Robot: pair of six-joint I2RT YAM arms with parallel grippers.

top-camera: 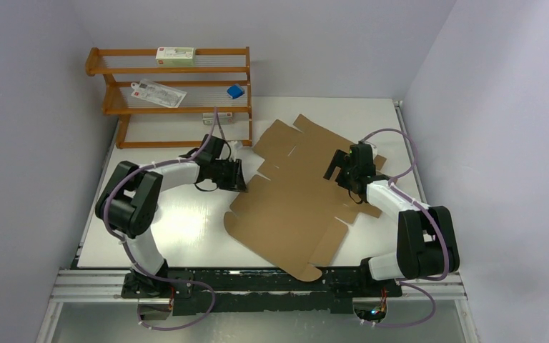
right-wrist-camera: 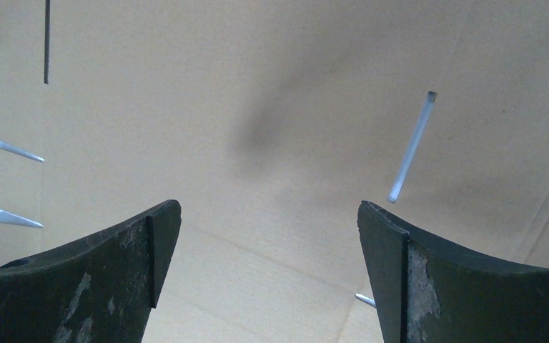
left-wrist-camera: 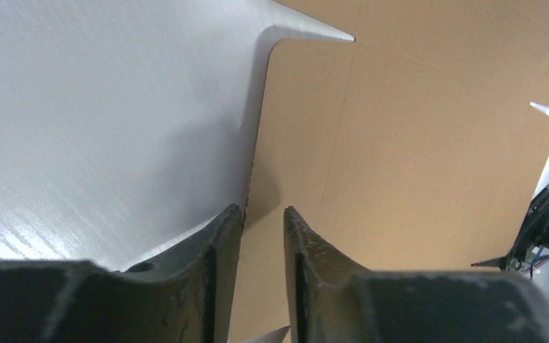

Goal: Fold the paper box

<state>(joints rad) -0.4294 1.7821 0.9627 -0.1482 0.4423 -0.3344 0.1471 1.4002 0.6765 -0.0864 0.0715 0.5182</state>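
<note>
You're setting the half-closed, empty left gripper [left-wrist-camera: 261, 209] astride the edge of the flat brown die-cut cardboard sheet [top-camera: 293, 207] for lifting; the wide-open, empty right gripper [right-wrist-camera: 268, 204] is hovering above it.

left arm [top-camera: 150, 196], right arm [top-camera: 409, 214]: white link shells, black blocky joint housings. lilac cables [top-camera: 389, 131] loop along both. fingers [right-wrist-camera: 114, 279] black, curved, inner faces scuffed grey-white. Black bases, bottom of frame.

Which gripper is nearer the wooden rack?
Left. The left gripper is just off the wooden rack, at the paper box's edge; the right gripper is over its opposite side.
</note>
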